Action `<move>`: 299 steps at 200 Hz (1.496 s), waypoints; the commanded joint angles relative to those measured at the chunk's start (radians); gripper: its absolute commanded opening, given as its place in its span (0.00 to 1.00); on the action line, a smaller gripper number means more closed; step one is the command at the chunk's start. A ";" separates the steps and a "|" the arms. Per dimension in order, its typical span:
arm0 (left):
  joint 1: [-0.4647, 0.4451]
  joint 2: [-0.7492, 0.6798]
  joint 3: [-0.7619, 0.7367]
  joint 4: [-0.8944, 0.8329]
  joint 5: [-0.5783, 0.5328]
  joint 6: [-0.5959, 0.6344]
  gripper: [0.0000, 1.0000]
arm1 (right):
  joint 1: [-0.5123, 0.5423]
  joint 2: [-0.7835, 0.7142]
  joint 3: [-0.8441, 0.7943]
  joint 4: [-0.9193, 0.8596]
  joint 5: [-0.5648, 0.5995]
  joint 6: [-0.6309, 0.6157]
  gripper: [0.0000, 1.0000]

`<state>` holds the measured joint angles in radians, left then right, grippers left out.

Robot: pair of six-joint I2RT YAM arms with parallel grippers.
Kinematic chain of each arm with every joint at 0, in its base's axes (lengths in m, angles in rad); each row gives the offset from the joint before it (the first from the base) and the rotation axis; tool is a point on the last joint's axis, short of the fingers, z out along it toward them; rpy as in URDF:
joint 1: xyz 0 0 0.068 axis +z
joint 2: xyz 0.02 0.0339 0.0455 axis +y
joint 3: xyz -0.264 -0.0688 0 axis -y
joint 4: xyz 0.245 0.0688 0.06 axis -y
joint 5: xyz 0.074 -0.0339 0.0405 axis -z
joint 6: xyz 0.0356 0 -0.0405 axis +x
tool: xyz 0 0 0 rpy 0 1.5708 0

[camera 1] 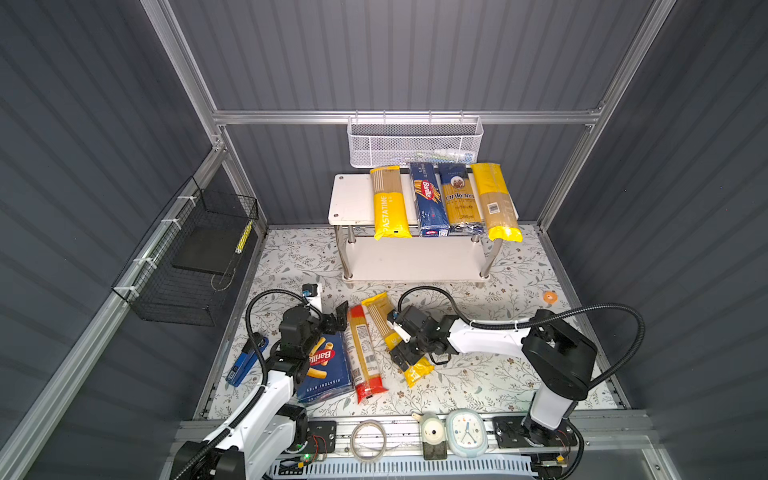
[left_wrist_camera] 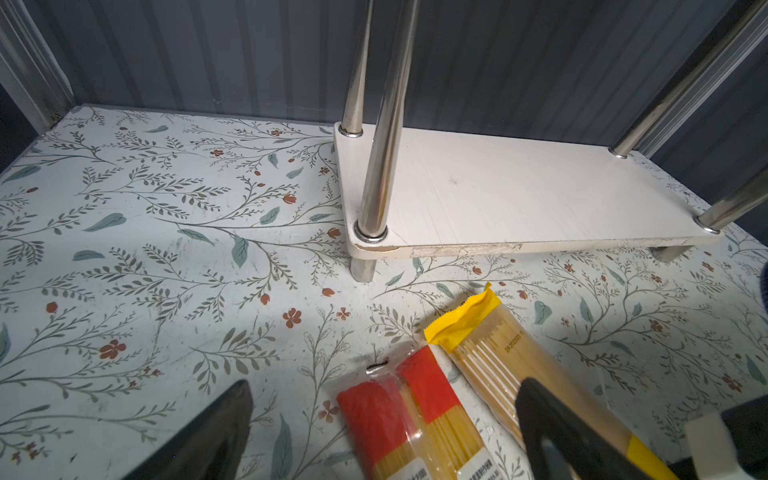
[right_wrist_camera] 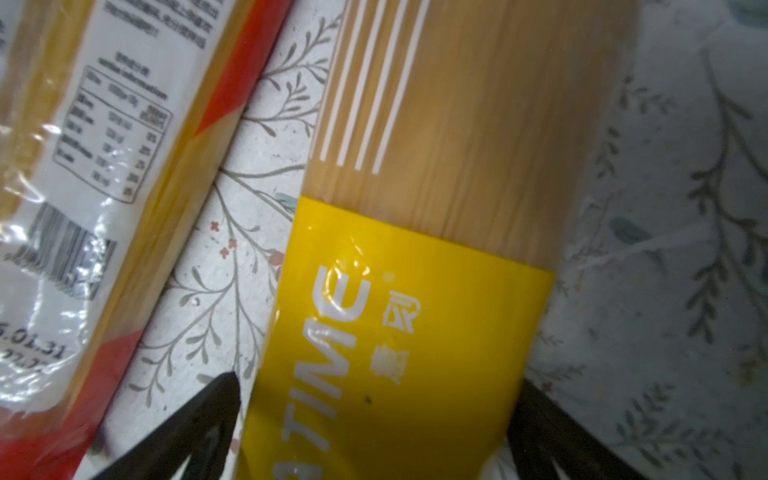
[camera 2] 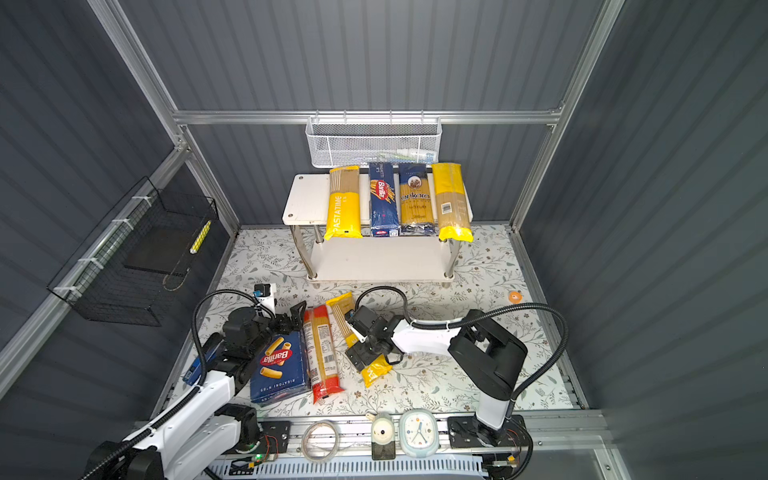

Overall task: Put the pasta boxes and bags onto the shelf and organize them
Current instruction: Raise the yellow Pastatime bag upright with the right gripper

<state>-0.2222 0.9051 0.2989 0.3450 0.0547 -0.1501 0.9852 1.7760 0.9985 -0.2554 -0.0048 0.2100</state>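
the right claw (right_wrist_camera: 378, 380) is standing wide open over the loose pastatime bag (camera 1: 383, 318), its fingers straddling the yellow printed half on the tabletop (camera 1: 478, 374), gripping nothing yet. the left claw (left_wrist_camera: 380, 390) is hanging open and empty too, near the far end of the red-ended bag (camera 1: 365, 357), with the rigatoni box (camera 1: 328, 370) lying partly under that arm.

trouble is looming: the red-ended bag is lying just left of the target, so a finger could be snagging its film. a grip this near the yellow end is likely inviting droop or slip.

on the shelf (camera 1: 353, 195), four packs (camera 1: 428, 199) are overhanging the near edge, the barcode bag (camera 1: 494, 199) hanging past the right corner, so a brush could be tipping them. open room is waiting on the top board's left end and the bare lower board (camera 1: 415, 257), though the chrome legs (camera 1: 351, 237) are narrowing that entry.
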 commanded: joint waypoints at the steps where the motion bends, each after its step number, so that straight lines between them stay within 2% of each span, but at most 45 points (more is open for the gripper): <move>1: -0.006 -0.016 -0.010 0.022 0.003 0.008 1.00 | 0.007 0.039 0.032 -0.051 0.033 0.016 0.99; 66: -0.006 -0.014 -0.009 0.022 0.004 0.007 1.00 | 0.008 0.113 0.061 -0.098 0.106 0.018 0.99; 139: -0.006 -0.024 -0.013 0.021 -0.006 0.006 1.00 | 0.006 0.060 0.004 -0.007 0.128 0.079 0.79; 299: -0.006 -0.023 -0.015 0.021 -0.001 0.007 1.00 | 0.006 -0.014 -0.083 0.135 0.171 0.161 0.51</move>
<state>-0.2222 0.8917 0.2916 0.3450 0.0517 -0.1501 0.9955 1.7813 0.9585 -0.1261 0.1383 0.3500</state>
